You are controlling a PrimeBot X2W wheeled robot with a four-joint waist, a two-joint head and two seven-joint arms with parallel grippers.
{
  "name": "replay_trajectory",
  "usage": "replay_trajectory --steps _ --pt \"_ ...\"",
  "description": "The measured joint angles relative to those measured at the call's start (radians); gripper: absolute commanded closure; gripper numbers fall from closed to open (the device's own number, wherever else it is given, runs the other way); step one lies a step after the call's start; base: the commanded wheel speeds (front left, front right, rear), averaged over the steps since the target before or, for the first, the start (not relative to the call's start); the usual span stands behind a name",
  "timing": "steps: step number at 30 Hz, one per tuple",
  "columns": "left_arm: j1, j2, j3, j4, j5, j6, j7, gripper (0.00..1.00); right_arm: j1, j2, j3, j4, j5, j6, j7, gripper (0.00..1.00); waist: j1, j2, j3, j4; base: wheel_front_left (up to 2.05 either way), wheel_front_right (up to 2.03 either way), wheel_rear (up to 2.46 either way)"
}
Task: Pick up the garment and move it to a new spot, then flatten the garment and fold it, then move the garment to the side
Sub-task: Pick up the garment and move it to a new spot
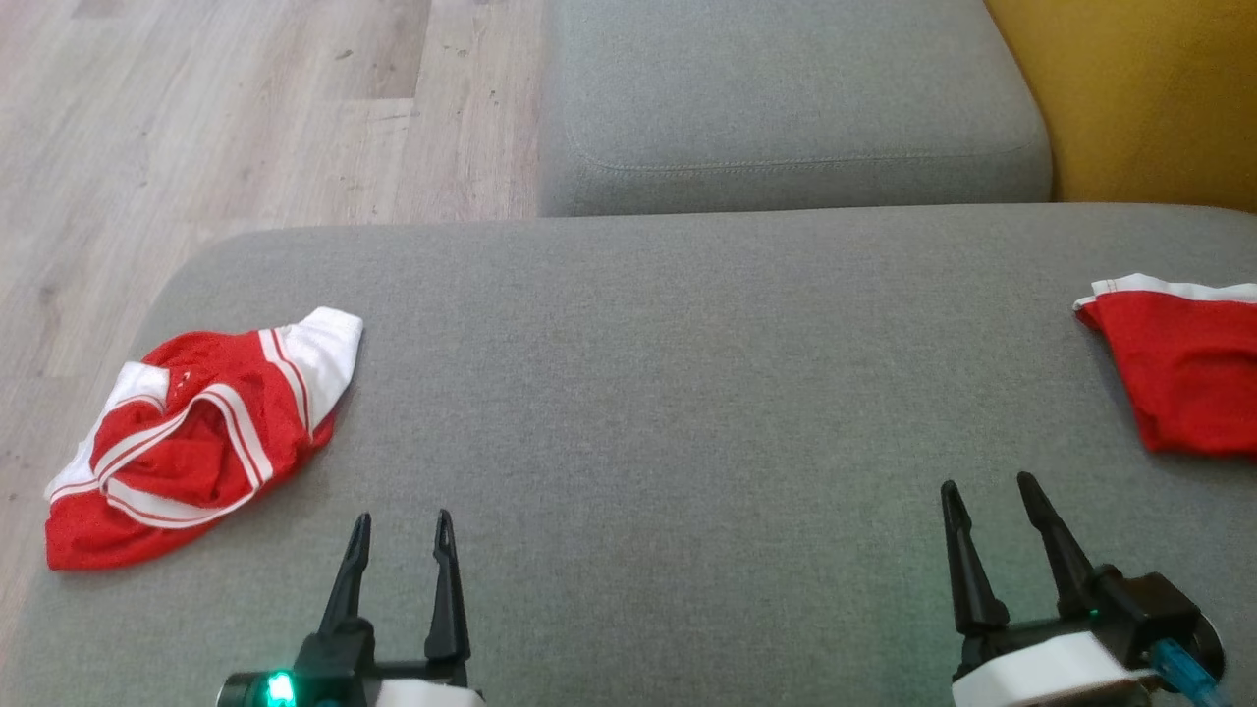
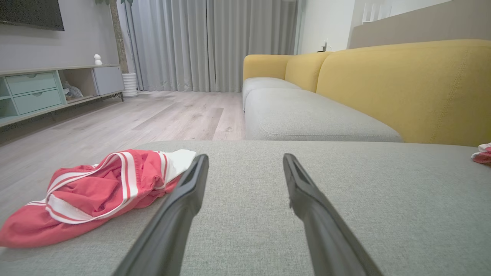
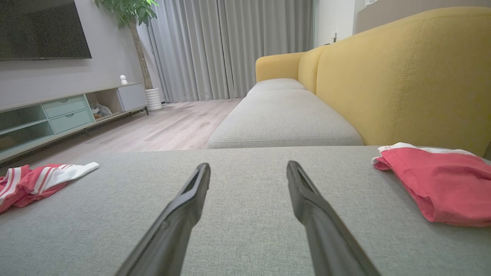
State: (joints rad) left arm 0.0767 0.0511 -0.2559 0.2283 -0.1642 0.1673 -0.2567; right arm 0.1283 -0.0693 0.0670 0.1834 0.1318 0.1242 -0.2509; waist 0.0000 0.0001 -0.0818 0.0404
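Grey fabric covers the big seat cushion that carries everything. The head view looks down from above and shows both arms at once. The left end effector sits low on the left and the right end effector low on the right. Each has its two dark fingers spread wide with nothing between them. The crumpled garment, red with white stripes, lies in a heap near the left edge of the cushion, up and to the left of the left end effector and not touching it. A flatter red cloth with a white band lies at the far right edge, apart from the right end effector. The two cloths are well apart, with bare grey between them. The head view also shows the wood floor and a second grey cushion further back. The wrist views look low across the room, so they show long grey curtains, a pale green cabinet and the tall yellow sofa back. The right wrist view shows a dark TV and a leafy plant more fully.
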Motion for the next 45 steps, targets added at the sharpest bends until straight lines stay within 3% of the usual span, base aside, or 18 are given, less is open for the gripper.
replay_trajectory --steps 17,31,36,40,45 --pt "0.007 0.001 -0.001 0.002 0.016 -0.007 0.0 0.0 0.012 0.012 -0.013 0.003 0.002 0.0 0.0 0.0 0.0001 0.0 0.011 0.048 0.0 0.0 0.0" --pt "-0.01 0.001 -0.001 -0.067 0.043 0.001 0.0 0.0 0.018 0.022 -0.054 0.007 0.009 0.0 0.0 0.0 0.0001 0.0 0.046 0.319 0.0 0.0 0.0" --pt "-0.004 0.001 0.058 -0.116 0.063 0.028 0.0 0.0 -0.033 0.016 -0.069 0.006 0.011 0.0 0.0 0.0 0.0001 0.0 0.073 0.433 0.0 0.0 0.0" --pt "-0.005 0.007 0.087 -0.137 0.093 0.024 0.0 0.0 -0.086 -0.014 -0.069 -0.003 0.011 0.0 0.0 0.0 0.0001 0.0 0.125 0.474 0.0 0.0 0.0" --pt "-0.081 0.009 0.095 -0.117 0.102 -0.014 0.0 0.0 -0.088 -0.075 -0.077 -0.018 0.01 0.0 0.0 0.0 0.0002 0.0 0.211 0.494 0.0 0.0 0.0"
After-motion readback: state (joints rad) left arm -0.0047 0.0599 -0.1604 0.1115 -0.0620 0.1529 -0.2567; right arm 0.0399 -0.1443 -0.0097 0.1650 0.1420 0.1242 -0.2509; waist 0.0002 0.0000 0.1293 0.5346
